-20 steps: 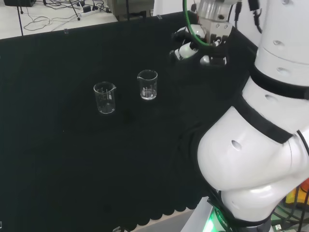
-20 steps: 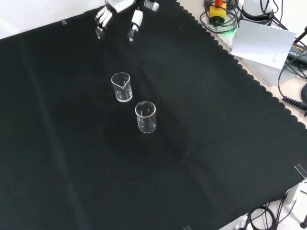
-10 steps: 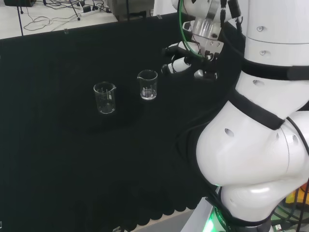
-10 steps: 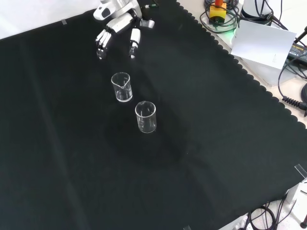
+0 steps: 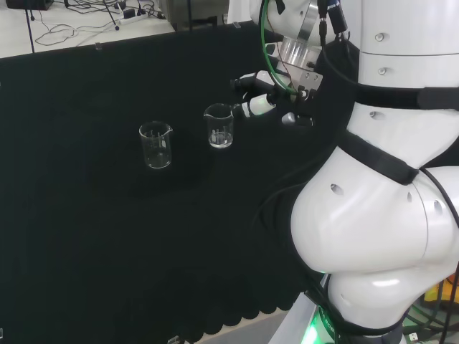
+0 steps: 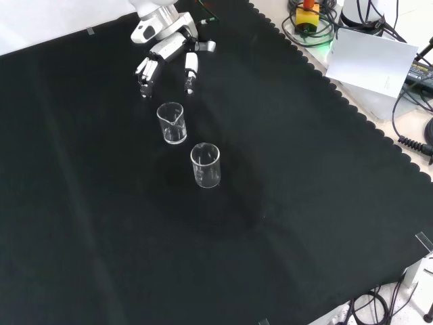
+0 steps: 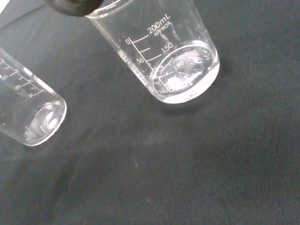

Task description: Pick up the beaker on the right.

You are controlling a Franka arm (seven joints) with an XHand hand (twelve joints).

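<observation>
your desk (image 6: 325,223) lies under black cloth, with its scalloped edge running down the 3 o'clock side of the front view. the arm's white links (image 5: 380,236) stand large from 3 to 5 o'clock in the head view. the robot hand (image 6: 166,51) comes in at 11 o'clock in the front view, palm down over the cloth, its fingers (image 6: 145,71) straight and spread apart from the thumb, gripping nothing. in the head view you see the robot hand (image 5: 269,97) a little above centre toward 1 o'clock, just beside the right beaker and not touching it.

two clear beakers stand upright on the cloth, near each other but apart, and the right one holds a little clear liquid while the left looks empty. the right beaker (image 5: 219,125), your target, sits just above centre in the head view, with its spout toward the left of that view; in the front view the same right beaker (image 6: 171,122) stands at 10 o'clock from centre, just below the fingertips, with a gap between them. the left beaker (image 5: 155,145) stands at 9 o'clock from its neighbour in the head view, and in the front view the left beaker (image 6: 206,164) stands at 5 o'clock from the target, close to centre.

the wrist view looks down on the right beaker (image 7: 164,51) close up, with printed graduation marks on its wall and its round base on the cloth, and the left beaker (image 7: 28,112) apart from it
</observation>
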